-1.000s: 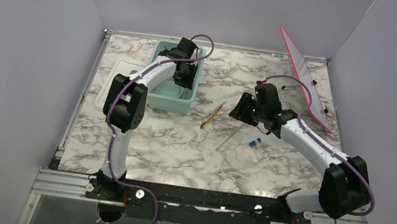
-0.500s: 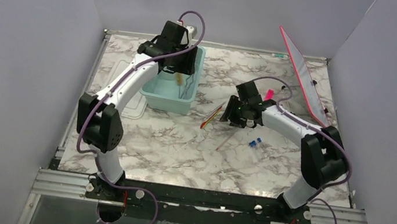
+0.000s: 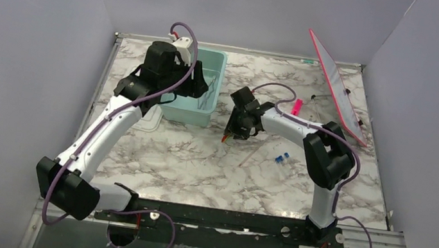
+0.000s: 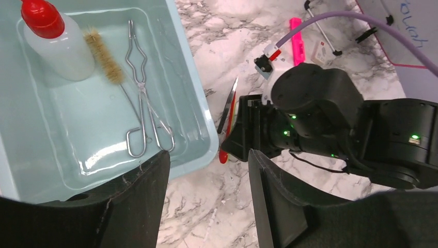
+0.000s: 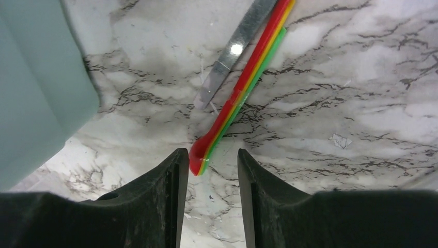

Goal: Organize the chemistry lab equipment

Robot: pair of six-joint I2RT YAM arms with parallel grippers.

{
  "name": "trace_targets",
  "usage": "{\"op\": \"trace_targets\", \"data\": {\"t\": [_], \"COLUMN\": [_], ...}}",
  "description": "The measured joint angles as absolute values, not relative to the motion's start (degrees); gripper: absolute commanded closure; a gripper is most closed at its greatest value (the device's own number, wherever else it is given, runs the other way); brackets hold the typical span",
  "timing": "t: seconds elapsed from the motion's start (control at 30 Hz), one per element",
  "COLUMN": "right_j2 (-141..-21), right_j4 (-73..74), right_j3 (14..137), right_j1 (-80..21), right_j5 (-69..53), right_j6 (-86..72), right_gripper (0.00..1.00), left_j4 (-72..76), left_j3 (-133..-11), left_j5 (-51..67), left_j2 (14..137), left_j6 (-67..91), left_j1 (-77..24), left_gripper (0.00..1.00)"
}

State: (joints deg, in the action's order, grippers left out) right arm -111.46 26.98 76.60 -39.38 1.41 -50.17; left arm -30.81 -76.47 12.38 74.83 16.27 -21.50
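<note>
Marble table [image 3: 197, 173] carries red-tipped spoons [image 5: 238, 90], tip between right gripper [image 5: 210, 156] jaws.

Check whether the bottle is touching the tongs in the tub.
Apart. The left wrist view shows the brush lying between the bottle and the tongs, with the brush's wire handle crossing the tongs' handles.

The whole counter [image 3: 199, 160] is taken in from high above and behind the arm bases, which are seen along the bottom edge. From the left wrist, the tub [image 4: 196, 103] at upper left and the right arm [image 4: 320, 119] at right are looked down on past the left fingers [image 4: 139, 206]. The right wrist view is held very close to the counter, the right fingers [image 5: 165, 201] at its bottom edge. The red-tipped tool [image 5: 243, 88] and the tub are shared by all three views.
</note>
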Motion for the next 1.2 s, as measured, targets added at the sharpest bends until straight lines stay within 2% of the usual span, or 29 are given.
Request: {"op": "trace_targets", "data": {"t": [0.2,0.53,0.63,0.93,1.2], "right_j2": [-114.06,-116.33,-116.51,-114.48,-103.68], "right_j4": [30.04,33.67,34.13,34.65,35.57], "right_j3": [79.15,82.21,82.48,81.38,81.28], "right_j1": [-40.05,-40.07,-40.07,-40.18,-40.88], "right_j5": [4.25,6.83,7.31,10.11,12.88], "right_j6": [-54.13,-60.1,-61.3,-61.69,-57.36], "right_gripper": [0.6,0.91,0.96,1.0,0.99], "left_j4": [-27.77,-27.2,-27.94,-30.17,-33.91], "left_j3": [-71.5,-70.48,-70.87,-76.14,-77.76], "left_j5": [11.94,6.17,4.05,-1.98,-9.56], "left_j2": [69.38,67.42,67.2,67.05,66.72], "left_j6": [17.39,16.99,16.53,14.5,14.04], "left_j1": [-22.17,-24.58,-25.12,-27.11,-27.4], "left_gripper": [0.39,0.38,0.37,0.35,0.34]}}
